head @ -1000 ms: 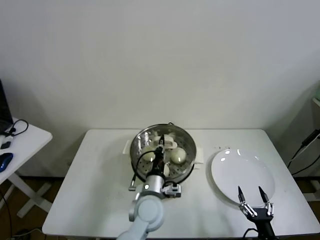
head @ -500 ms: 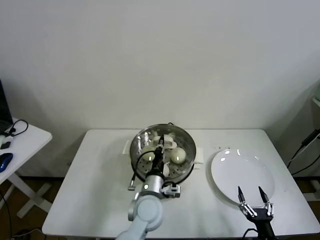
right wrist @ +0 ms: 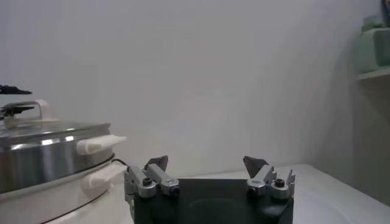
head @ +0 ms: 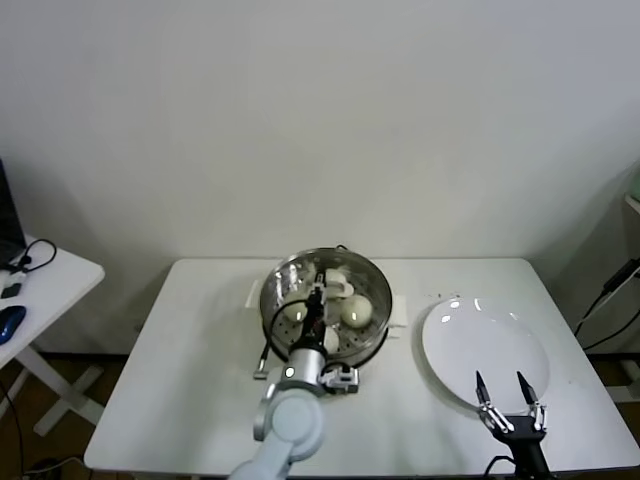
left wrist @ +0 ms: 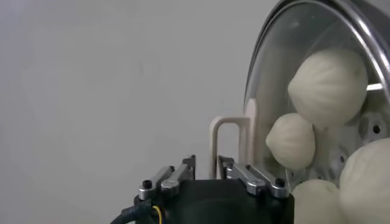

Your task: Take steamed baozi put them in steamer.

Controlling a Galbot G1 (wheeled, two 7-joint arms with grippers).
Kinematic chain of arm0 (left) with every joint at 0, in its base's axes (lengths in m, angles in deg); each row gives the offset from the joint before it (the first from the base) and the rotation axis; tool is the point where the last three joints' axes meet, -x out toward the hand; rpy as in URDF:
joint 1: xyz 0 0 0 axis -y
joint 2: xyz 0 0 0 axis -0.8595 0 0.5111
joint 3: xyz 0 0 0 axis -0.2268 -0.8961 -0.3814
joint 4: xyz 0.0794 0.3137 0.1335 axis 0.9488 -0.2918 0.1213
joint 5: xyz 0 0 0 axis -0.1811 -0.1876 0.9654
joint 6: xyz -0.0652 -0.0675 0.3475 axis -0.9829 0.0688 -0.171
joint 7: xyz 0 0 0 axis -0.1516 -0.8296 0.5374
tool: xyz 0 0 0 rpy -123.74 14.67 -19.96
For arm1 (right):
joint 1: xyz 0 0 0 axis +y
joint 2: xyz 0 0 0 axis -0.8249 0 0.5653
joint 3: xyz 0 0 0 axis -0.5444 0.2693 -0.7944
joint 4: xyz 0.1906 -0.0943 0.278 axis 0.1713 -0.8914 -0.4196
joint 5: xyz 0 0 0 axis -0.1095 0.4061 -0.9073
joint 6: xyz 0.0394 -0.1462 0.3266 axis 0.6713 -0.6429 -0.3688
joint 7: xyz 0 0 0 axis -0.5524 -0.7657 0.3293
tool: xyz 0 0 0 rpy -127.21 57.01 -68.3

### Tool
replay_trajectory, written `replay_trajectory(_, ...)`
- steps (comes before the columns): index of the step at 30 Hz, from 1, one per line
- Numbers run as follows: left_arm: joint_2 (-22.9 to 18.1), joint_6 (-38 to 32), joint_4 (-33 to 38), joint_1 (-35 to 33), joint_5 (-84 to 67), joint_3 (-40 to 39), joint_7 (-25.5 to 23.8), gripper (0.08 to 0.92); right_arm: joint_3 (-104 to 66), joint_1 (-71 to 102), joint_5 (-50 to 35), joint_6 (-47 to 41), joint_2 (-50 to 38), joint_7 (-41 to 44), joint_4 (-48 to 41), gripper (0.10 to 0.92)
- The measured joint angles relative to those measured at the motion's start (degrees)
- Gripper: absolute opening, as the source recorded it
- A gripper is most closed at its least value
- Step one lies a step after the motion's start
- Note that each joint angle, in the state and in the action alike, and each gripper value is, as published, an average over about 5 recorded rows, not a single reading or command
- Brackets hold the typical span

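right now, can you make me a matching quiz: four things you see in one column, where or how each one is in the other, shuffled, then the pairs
Things:
1. steamer
2. white plate
3. left gripper
4. right gripper

Places or states:
a. open, at the near edge of the white plate
b. has steamed baozi inside
c. to the right of the steamer
d. over the steamer

Pairs: 1-b, 2-c, 3-d, 4-a
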Motion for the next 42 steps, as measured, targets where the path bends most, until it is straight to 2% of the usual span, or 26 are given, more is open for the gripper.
replay_trajectory(14, 1.08, 0.19, 2.73, -1.31, -1.22, 0.05, 0.13, 0.718, 0.45, -0.16, 0.49, 0.04, 0.41, 0.17, -0.25, 0.823)
replay_trajectory(18, 1.79, 0.36, 4.16, -1.9, -2.46, 0.01, -0.04, 0.804, 0.7, -0.2, 0.79, 0.04, 0.67, 0.21, -0.38, 0.823)
replay_trajectory(32, 7.32, -0.06, 14.61, -6.14, -12.51, 1.45, -0.47, 0.823, 0.92, 0.05, 1.11, -0.57, 0.79, 0.24, -0.52, 0.823)
replay_trajectory(42, 12.61, -4.3, 20.12, -10.88, -33.96, 7.87, 2.35, 0.823, 1.29, -0.08, 1.19, -1.5, 1.02, -0.62, -0.65, 0.823)
